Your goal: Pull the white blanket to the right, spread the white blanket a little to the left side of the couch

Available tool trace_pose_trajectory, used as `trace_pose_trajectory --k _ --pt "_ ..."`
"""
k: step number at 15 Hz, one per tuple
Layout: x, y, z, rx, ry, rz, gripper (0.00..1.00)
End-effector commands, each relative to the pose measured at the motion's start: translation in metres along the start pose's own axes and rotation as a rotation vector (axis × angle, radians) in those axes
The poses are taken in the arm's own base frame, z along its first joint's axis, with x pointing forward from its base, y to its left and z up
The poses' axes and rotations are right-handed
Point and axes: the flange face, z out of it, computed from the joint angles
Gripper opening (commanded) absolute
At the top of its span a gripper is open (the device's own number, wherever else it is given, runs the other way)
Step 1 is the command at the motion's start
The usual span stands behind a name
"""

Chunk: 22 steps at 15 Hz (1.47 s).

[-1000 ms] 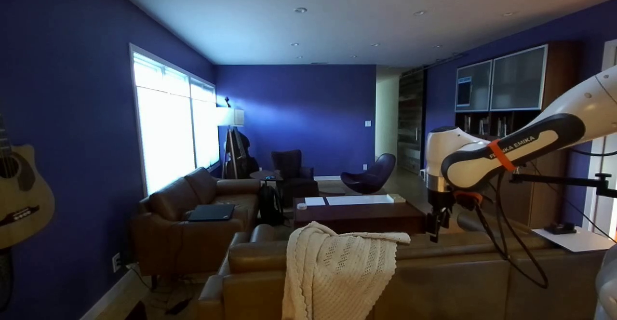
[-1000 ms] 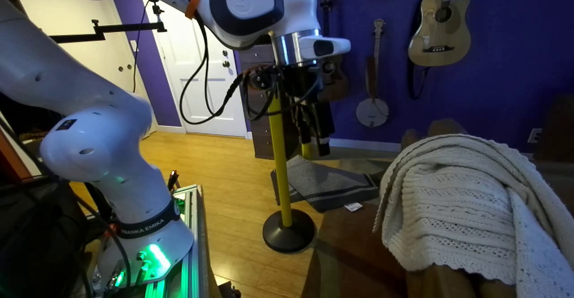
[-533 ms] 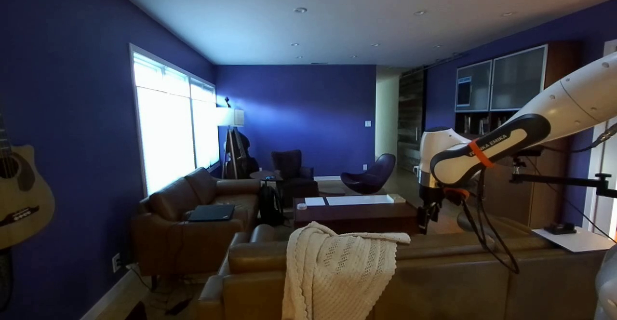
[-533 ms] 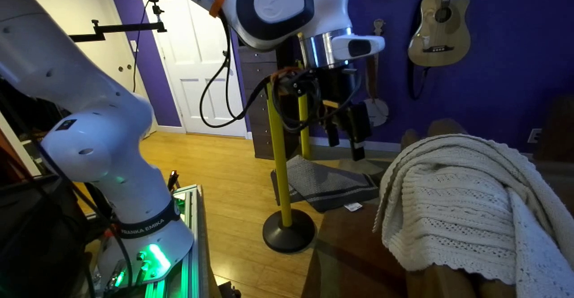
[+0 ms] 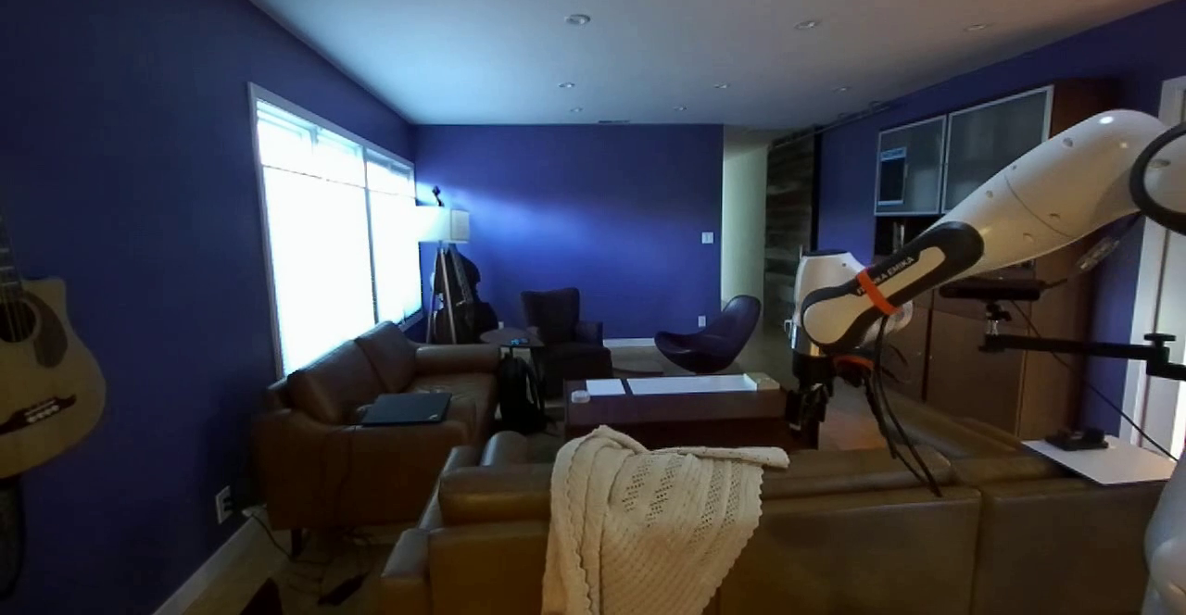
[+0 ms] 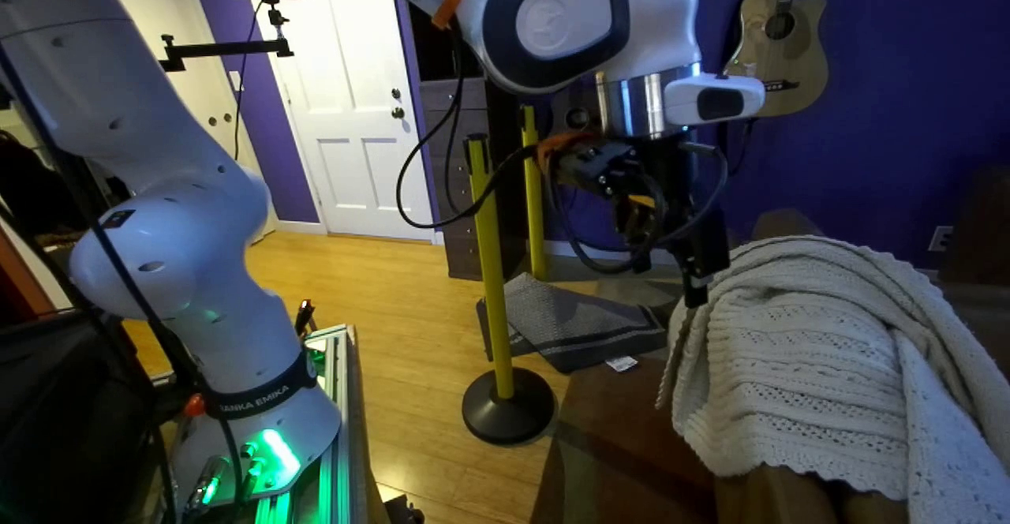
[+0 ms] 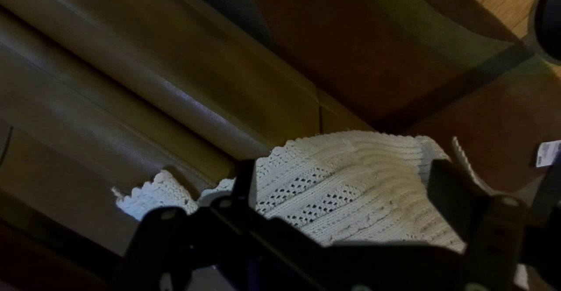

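Note:
The white blanket (image 5: pixel 658 522) hangs in folds over the back of the long brown couch (image 5: pixel 862 541), near the couch's left end in that exterior view. It also shows in an exterior view (image 6: pixel 805 366) and in the wrist view (image 7: pixel 333 186). My gripper (image 6: pixel 671 281) is above the couch beside the blanket's near edge; one fingertip overlaps that edge in the picture, and I cannot tell whether it touches. In the wrist view my gripper (image 7: pixel 344 166) has its fingers wide apart, with blanket visible between and beyond them. Nothing is seen held. The blanket's lower part is hidden.
A smaller brown sofa (image 5: pixel 371 467) with a laptop (image 5: pixel 408 408) and a low table (image 5: pixel 686 416) stand beyond the couch. Yellow posts (image 6: pixel 491 287) and a grey mat (image 6: pixel 576 323) are near the arm. A camera bracket (image 5: pixel 1075 346) stands by the arm.
My gripper has moved toward the blanket, leftward in an exterior view and rightward and slightly lower where the arm's base shows. The blanket has not moved.

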Motion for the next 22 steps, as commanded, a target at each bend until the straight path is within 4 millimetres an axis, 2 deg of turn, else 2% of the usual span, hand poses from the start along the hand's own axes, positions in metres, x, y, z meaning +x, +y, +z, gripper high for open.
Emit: trace_pose_trajectory --k 1,6,12,16,17,19,22 --pt "0.026 0.028 0.022 0.081 0.029 0.04 1.0" --pt "0.054 0.057 0.063 0.206 0.087 0.13 1.0" --pt "0.067 0.077 0.142 0.287 0.041 0.231 1.0" --pt "0.073 0.092 0.188 0.297 0.019 0.307 1.0" --pt "0.061 0.084 0.171 0.284 0.008 0.277 1.0" --pt "0.063 0.09 0.188 0.283 -0.004 0.288 1.0" --pt "0.067 0.092 0.191 0.282 -0.002 0.29 1.0"
